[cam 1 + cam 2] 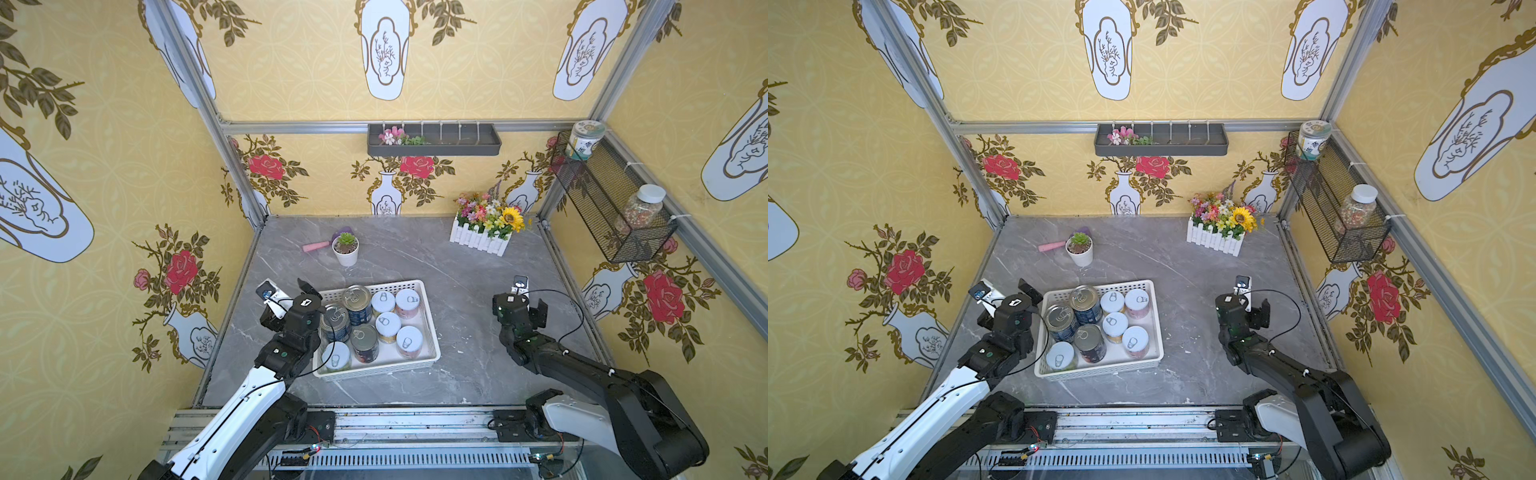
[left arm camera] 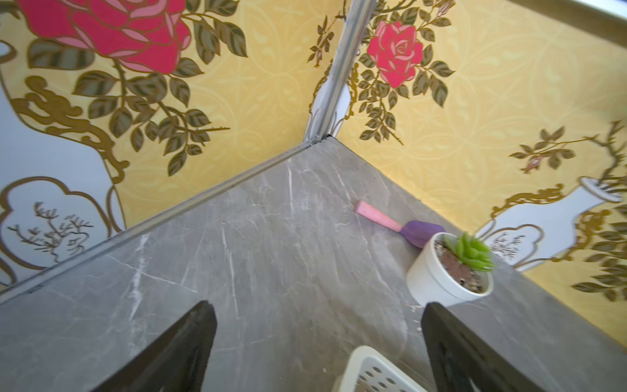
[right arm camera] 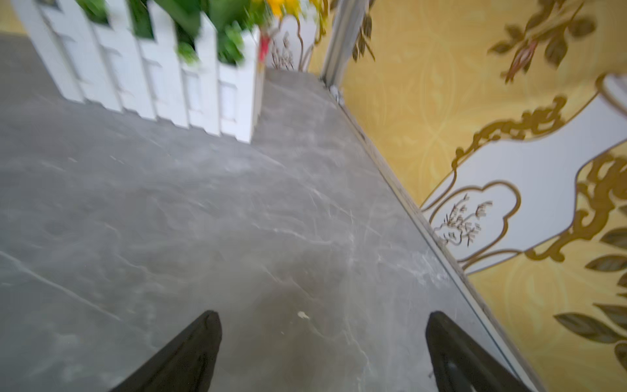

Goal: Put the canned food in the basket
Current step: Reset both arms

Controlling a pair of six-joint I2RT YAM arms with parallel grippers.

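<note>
The white perforated basket [image 1: 431, 324] [image 1: 1158, 324] sits on the grey marble table, left of centre. Several cans stand upright inside it: metal-topped ones with dark labels [image 1: 356, 296] [image 1: 1085, 297] on its left half, and white-lidded ones [image 1: 407, 300] [image 1: 1136, 300] mostly on its right. My left gripper [image 1: 287, 302] [image 1: 1008, 304] hovers just off the basket's left side, open and empty. In the left wrist view the left gripper [image 2: 319, 307] has a basket corner [image 2: 369, 366] between its jaws' bases. My right gripper [image 1: 519, 305] [image 1: 1241, 307] [image 3: 324, 315] is open over bare table, right of the basket.
A potted succulent [image 1: 345, 248] [image 2: 448, 268] and a pink-and-purple scoop [image 1: 320, 245] [image 2: 400, 227] lie behind the basket. A white-fenced flower box [image 1: 482, 232] [image 3: 163, 78] stands back right. A dark grey tray [image 1: 434, 141] hangs on the back wall. A black wire basket [image 1: 606, 199] holds two jars.
</note>
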